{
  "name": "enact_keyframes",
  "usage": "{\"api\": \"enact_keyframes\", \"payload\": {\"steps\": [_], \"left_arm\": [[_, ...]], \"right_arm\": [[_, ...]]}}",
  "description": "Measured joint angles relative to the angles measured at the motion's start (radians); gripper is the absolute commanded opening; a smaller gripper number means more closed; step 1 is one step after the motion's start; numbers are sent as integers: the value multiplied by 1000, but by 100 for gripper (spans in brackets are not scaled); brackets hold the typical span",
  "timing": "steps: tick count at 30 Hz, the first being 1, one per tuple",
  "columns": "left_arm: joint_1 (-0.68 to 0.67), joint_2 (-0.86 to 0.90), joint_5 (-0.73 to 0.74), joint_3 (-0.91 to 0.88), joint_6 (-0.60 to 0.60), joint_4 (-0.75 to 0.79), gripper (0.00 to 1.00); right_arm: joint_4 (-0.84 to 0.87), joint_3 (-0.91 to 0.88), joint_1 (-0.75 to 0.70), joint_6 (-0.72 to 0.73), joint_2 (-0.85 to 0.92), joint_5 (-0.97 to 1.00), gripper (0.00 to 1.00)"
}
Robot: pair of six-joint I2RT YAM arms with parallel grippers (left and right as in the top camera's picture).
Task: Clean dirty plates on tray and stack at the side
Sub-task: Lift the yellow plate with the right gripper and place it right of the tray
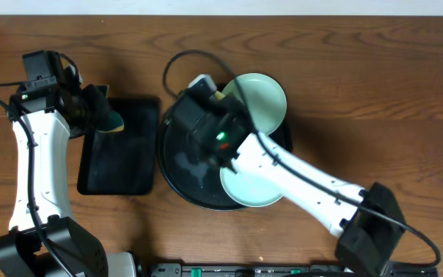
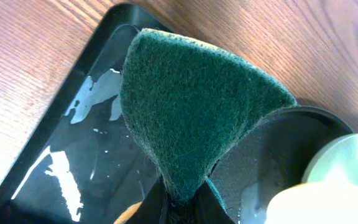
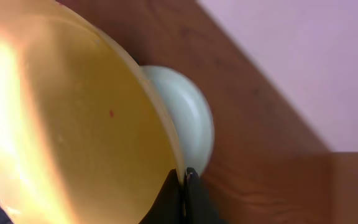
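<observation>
As the right gripper (image 3: 184,177) pinches its rim, the yellow plate (image 3: 73,124) is tilted

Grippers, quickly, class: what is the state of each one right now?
Left gripper: closed on the green scouring pad.
Right gripper: closed on the rim of the yellow plate.

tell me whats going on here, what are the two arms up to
It's a plate-cleaning job, caught midway. The right gripper is pinching the rim of the pale yellow plate and holding it tilted above the round black tray. The left gripper holds a green scouring sponge over the rectangular black tray, which has wet patches on it. The two aqua plates are on the round tray, and nothing is stacked at the side yet.
</observation>
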Motion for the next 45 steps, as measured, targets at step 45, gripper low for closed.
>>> {"api": "enact_keyframes", "payload": {"steps": [45], "left_arm": [[0,0,-25,0,0,-13,8]], "right_arm": [[-23,3,-290,104,-126,-622,1]]}}
